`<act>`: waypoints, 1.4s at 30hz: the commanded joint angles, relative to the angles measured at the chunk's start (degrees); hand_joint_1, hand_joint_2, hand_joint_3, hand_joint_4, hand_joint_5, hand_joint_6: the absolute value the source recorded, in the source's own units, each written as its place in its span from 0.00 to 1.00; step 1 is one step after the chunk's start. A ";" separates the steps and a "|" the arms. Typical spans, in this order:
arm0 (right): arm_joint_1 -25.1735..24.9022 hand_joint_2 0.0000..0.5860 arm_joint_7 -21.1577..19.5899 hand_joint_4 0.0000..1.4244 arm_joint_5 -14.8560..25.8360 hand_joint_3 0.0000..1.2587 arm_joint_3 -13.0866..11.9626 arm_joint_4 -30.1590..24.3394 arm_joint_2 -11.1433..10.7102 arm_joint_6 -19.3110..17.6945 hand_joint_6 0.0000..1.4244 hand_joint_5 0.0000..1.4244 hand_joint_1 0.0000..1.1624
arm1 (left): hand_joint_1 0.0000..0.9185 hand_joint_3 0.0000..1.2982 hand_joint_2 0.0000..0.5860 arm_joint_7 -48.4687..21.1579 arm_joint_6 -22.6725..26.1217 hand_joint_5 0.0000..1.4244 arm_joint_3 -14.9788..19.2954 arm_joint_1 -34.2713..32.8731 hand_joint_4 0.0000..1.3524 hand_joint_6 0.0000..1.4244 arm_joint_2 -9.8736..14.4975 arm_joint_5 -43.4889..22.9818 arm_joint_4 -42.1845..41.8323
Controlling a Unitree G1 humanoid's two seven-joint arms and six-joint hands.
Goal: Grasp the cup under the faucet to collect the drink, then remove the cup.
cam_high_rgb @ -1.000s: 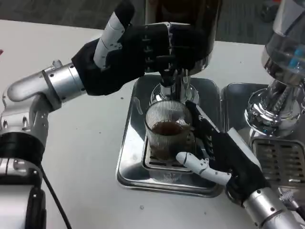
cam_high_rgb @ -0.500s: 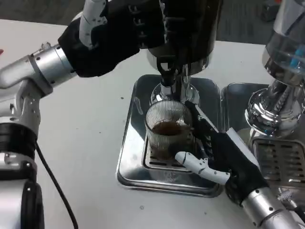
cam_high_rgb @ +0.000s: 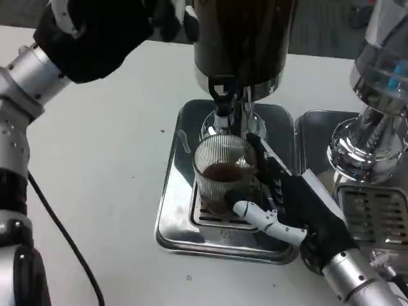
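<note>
Head view. A ribbed glass cup point(cam_high_rgb: 224, 173) is standing on the grate of a steel drip tray point(cam_high_rgb: 173, 185), directly under the faucet point(cam_high_rgb: 222, 108) of a dark dispenser point(cam_high_rgb: 241, 38). The tray is sitting near the middle of the tabletop point(cam_high_rgb: 108, 172), toward its far edge. The cup is holding a shallow layer of brown drink.

The right robot hand point(cam_high_rgb: 290, 204) is reaching in from the near right corner and held open around the cup: dark fingers point(cam_high_rgb: 264, 162) are lying against the cup's right side, and the white thumb point(cam_high_rgb: 255, 215) is curling across the near side at the base. The cup is not yet gripped; it is upright and looks to be resting on the grate.

The left robot hand point(cam_high_rgb: 102, 29) is hanging high over the far left part of the tabletop, beside the dispenser body and apart from the faucet. Its fingers are running toward the top edge of the frame; they are curled, though how far cannot be told.

A second dispenser point(cam_high_rgb: 376, 95) with a chrome base is standing on its own tray point(cam_high_rgb: 376, 217) at the right edge of the tabletop.
</note>
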 commanded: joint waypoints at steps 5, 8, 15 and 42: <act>0.56 0.45 -0.21 0.00 0.29 0.00 -0.32 -1.39 -0.24 -0.76 0.00 0.00 0.54 | 0.00 0.67 0.07 1.55 -0.15 0.71 1.72 6.86 0.70 0.64 1.71 -0.94 -5.07; 0.13 0.45 -1.17 0.00 -0.89 0.00 0.24 -1.51 0.30 -0.76 0.00 0.00 0.54 | 0.00 0.61 0.07 0.64 -3.52 0.65 1.56 12.61 0.64 0.56 3.34 0.45 -6.69; 0.06 0.45 -1.64 0.00 -1.63 0.00 0.09 -1.76 -0.02 -0.64 0.00 0.00 0.54 | 0.00 0.56 0.07 3.66 -10.62 0.53 2.08 21.55 0.54 0.46 4.20 2.73 -2.83; -2.80 0.39 -7.23 0.00 -7.70 0.00 1.84 2.75 0.27 -1.88 0.00 0.00 0.57 | 0.00 0.43 0.12 7.76 -20.69 0.34 -1.58 17.62 0.38 0.32 2.87 10.07 14.83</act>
